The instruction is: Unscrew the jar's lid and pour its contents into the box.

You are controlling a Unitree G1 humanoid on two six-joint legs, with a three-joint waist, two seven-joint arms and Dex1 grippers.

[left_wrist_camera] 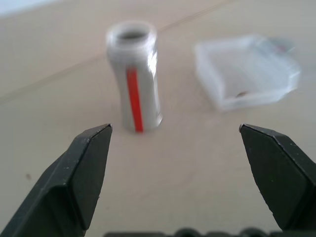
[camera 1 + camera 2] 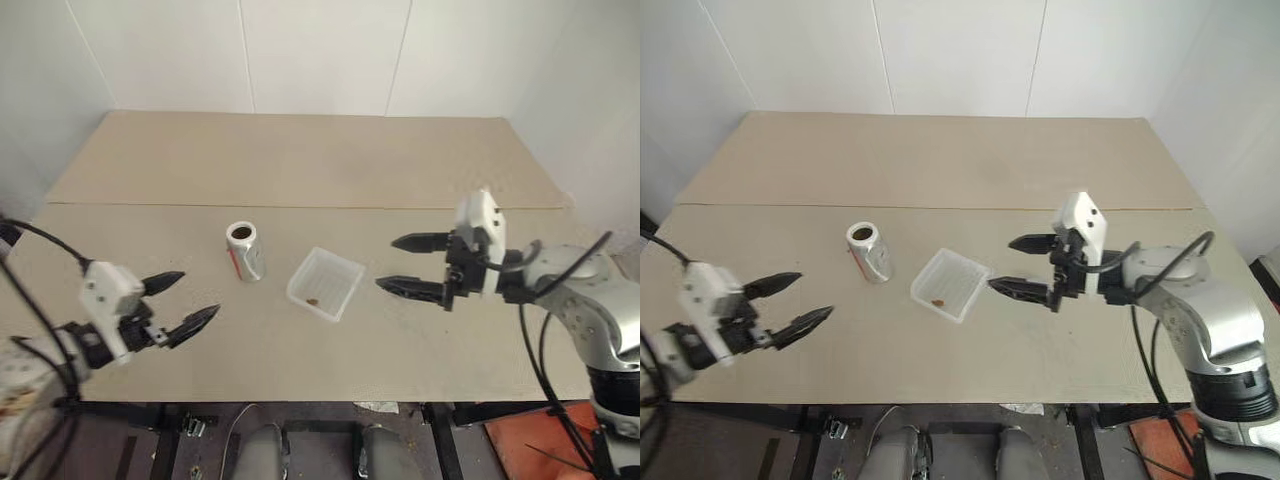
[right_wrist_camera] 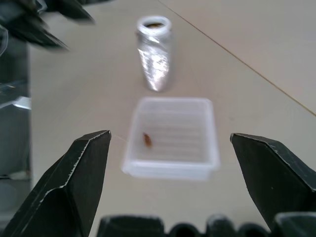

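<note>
Both fingers spread wide, left (image 2: 186, 300) and right (image 2: 410, 264) empty, jar (image 2: 244, 250) untouched

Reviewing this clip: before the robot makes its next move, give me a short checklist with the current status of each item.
1. Jar upright on the table, mouth open, no lid on it: ok.
2. Contents in the box, a small brown bit on the ribbed bottom: ok.
3. Left gripper jaws open, holding nothing, apart from the jar: ok.
4. Right gripper jaws open, holding nothing, beside the box without touching it: ok.
5. Jar fully emptied: cannot tell; something dark shows inside the mouth.
6. Where the lid lies: cannot tell.
</note>
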